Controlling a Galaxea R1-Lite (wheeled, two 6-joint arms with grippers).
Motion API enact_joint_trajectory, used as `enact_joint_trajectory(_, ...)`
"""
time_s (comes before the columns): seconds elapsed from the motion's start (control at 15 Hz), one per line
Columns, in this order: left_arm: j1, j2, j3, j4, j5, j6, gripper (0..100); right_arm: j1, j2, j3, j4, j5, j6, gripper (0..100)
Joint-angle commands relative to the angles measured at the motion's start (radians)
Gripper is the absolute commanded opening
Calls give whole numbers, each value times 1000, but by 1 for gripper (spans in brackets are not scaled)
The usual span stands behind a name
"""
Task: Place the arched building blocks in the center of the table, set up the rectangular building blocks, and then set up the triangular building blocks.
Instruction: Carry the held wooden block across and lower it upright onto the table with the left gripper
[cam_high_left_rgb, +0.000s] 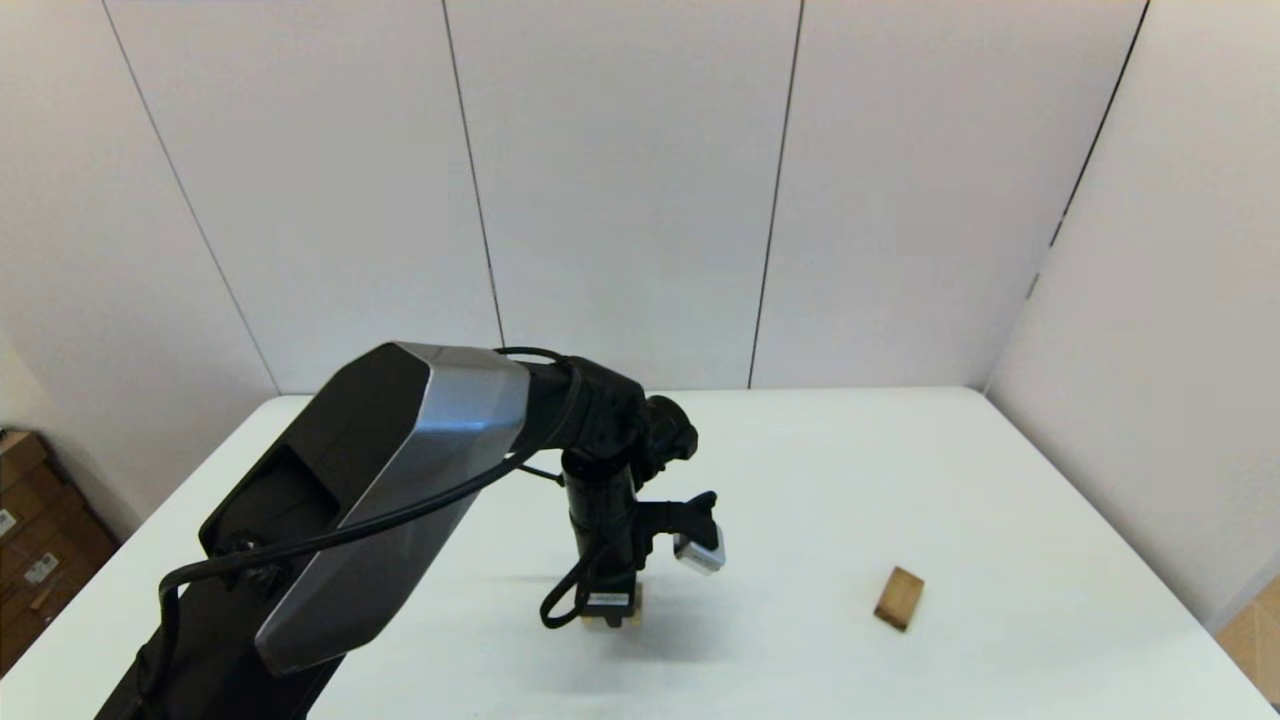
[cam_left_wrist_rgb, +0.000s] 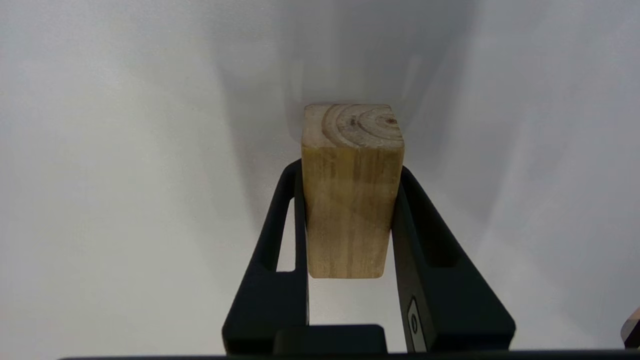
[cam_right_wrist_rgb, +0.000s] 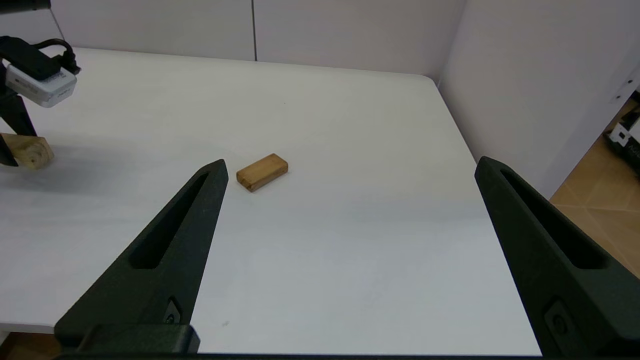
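Observation:
My left gripper (cam_high_left_rgb: 610, 603) is shut on the pale arched block (cam_left_wrist_rgb: 352, 200), one finger on each side, near the middle of the table (cam_high_left_rgb: 900, 470). The block's ringed end grain faces away from the wrist and its notch is hidden. In the head view the arm covers most of the arched block (cam_high_left_rgb: 628, 612). It sits at or just above the tabletop; I cannot tell which. The tan rectangular block (cam_high_left_rgb: 899, 597) lies flat to the right, also seen as the rectangular block (cam_right_wrist_rgb: 262, 172) ahead of my open, empty right gripper (cam_right_wrist_rgb: 350, 164). The triangular block is out of view.
A sliver of brown wood (cam_left_wrist_rgb: 632, 327) shows at the left wrist view's edge; I cannot tell what it is. White wall panels (cam_high_left_rgb: 640, 200) close the table's far and right sides. Cardboard boxes (cam_high_left_rgb: 35, 540) stand on the floor to the left.

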Motion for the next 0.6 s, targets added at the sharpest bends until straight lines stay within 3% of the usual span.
enact_joint_trajectory(0.07,0,-4,0,8,0,4,0,0,-2,2,0,1,0,100)
enact_joint_trajectory(0.13,0,-4,0,8,-2,4,100,0,-2,2,0,1,-1,100)
enact_joint_trajectory(0.6,0,-4,0,5,-2,-3,100,0,-2,2,-1,1,0,100)
